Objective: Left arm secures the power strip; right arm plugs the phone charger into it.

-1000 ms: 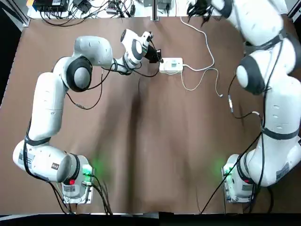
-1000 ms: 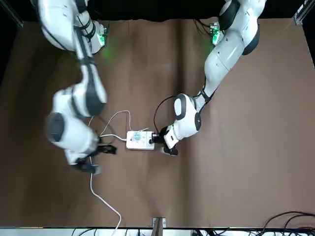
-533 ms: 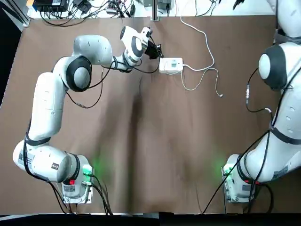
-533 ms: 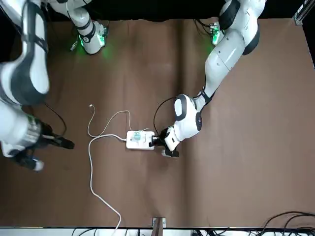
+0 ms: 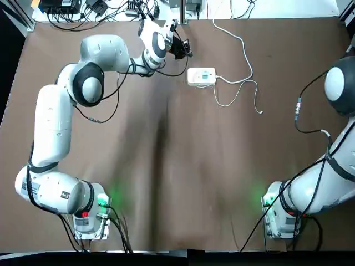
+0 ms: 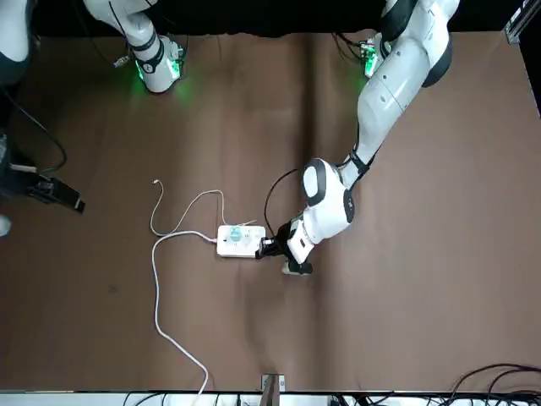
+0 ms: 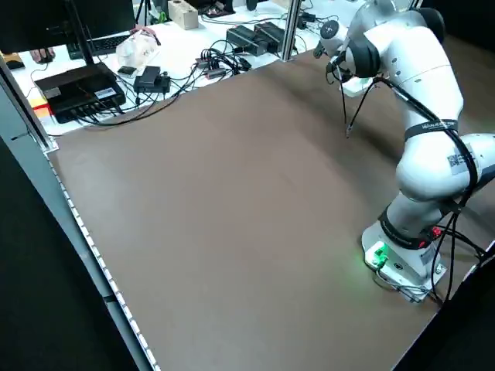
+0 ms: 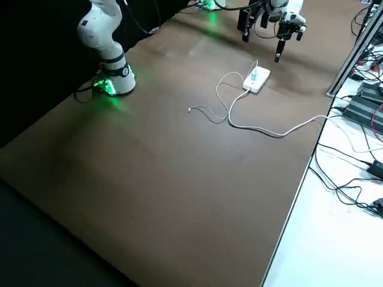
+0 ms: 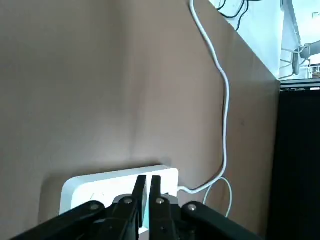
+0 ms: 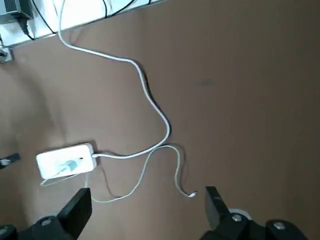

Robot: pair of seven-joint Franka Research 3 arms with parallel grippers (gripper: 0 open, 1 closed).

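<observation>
Both moved: L end effector [image 9: 148,179] narrowly apart near pwr strip [image 5: 196,77] w/ charger [image 10: 71,164] in, R end effector [image 10: 148,200] wide apart, farther.

Power strip [image 5: 201,77]: white, block-shaped, round-cornered; lies flat on the brown tabletop [image 5: 222,166], with a thick white cord running from one end. Phone charger [image 10: 69,164]: small, pale teal; sits plugged into the power strip's upper face, nearer the cord end, with a thin white cable looping beside the power strip.
</observation>
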